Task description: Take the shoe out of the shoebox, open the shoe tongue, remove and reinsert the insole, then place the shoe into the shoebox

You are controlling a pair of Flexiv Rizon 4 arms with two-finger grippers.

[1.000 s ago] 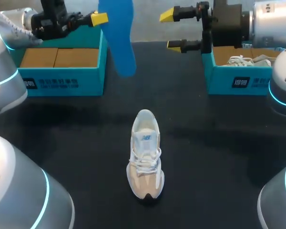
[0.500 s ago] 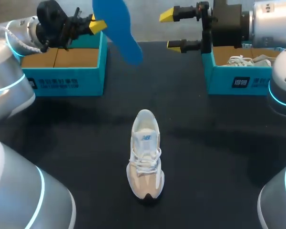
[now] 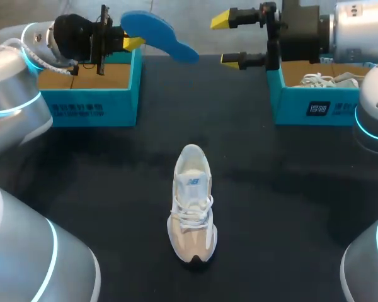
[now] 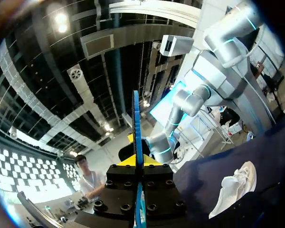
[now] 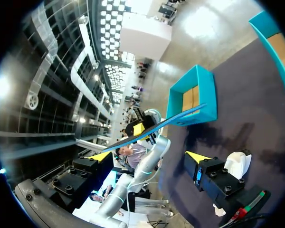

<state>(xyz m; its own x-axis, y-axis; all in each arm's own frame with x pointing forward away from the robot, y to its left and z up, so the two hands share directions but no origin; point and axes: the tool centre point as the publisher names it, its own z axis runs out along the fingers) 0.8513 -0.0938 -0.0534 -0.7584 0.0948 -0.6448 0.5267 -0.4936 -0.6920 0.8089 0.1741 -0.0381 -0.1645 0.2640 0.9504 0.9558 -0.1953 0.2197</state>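
Head view, shoe (image 3: 192,204): white and beige, standing on its sole in the middle of the black worktop (image 3: 283,189). Its toe points toward the robot and its opening is at the far end. The laces are tied and nothing touches it.
Insole (image 3: 157,34): blue, held in the air beyond the shoe and to its left, well apart from it. It is steeply tilted, with its free end pointing back toward the shoe's centre line. In the left wrist view it shows edge-on (image 4: 136,123).
Left gripper (image 3: 131,39): beyond the shoe and to its left, raised above the worktop. Its fingers are closed narrow on one end of the insole, one on each face.
Right gripper (image 3: 227,41): beyond the shoe and to its right, also raised above the worktop. Its fingers are spread wide with nothing between them.
Left shoebox (image 3: 88,100): teal and open, beyond the shoe and well to its left. Brown cardboard shows inside.
Right shoebox (image 3: 315,107): teal and open, beyond the shoe and well to its right. A white laced item (image 3: 321,80) lies inside.
Right wrist view: the insole crosses ahead of the open fingers, and the shoe stands on the worktop below.
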